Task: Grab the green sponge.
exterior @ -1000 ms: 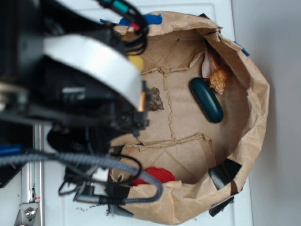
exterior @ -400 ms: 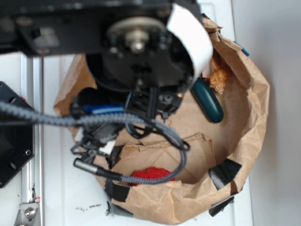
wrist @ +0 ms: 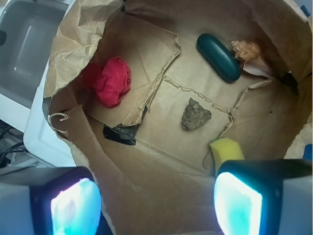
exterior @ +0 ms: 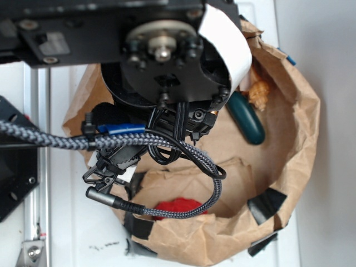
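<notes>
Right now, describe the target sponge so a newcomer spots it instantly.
Look inside the brown paper bag, on its flat floor. Near the rock lies the green sponge. It is the only dark green, rounded oblong there.

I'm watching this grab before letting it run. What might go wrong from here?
The green sponge sits high in the wrist view, well away from the fingers, so a straight descent may land short of it rather than straddle it. The brown rock lies close by and could get nudged. The crumpled paper bag walls may snag the arm.
</notes>
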Motion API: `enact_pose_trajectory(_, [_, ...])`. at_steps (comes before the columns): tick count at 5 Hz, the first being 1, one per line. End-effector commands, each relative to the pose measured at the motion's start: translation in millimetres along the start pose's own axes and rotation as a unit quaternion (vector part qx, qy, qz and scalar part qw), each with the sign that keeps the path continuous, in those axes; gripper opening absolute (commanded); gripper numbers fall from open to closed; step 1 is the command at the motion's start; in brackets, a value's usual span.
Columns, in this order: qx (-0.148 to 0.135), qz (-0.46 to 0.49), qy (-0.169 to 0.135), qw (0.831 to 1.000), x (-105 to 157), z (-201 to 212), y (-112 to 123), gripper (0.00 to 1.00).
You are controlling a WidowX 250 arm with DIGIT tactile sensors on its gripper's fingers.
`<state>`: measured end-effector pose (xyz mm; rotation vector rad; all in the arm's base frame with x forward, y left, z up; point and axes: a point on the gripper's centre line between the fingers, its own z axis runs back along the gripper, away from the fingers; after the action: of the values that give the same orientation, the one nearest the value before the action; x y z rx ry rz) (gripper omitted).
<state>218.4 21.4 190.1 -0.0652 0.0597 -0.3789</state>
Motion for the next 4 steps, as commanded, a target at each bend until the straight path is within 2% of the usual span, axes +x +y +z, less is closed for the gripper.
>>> enact_pose_trajectory(1, [0.039, -0.065, -0.076, 0.994, 32, -16, 50, 1.00])
enact_pose_trajectory(2, [0.019, -0.083, -0.073, 0.994, 36, -33, 66, 1.00])
enact_pose_trajectory(3, [0.024, -0.115, -0.058, 0.991, 23, -51, 63, 1.00])
enact_pose_trajectory(4, [0.031, -0.152, -0.031, 0.987, 3, -75, 56, 1.00])
